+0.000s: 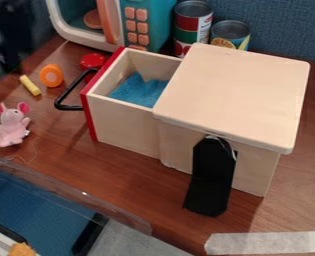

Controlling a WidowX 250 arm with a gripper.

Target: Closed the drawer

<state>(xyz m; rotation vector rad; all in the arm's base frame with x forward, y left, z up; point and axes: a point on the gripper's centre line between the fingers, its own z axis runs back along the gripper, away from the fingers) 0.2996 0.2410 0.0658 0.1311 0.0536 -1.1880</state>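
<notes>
While the drawer [123,122] gapes, blue cloth [138,90] lies inside.

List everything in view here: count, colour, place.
Wooden cabinet: one, pale, centre right
Drawer: one, pale with red front, open, left of cabinet
Handle: one, black, on drawer front
Cloth: one, blue, inside drawer
Flat piece: one, black, against cabinet's near side
Toy microwave: one, teal and white, top
Cans: two, multicoloured, behind cabinet
Round item: one, red, behind handle
Disc: one, orange, left
Stick: one, yellow, left
Plush mouse: one, pink, left
Tape: several strips, whitish, right and bottom
Table: one, brown, underneath
Robot arm, apparently: one, black, upper left
</notes>
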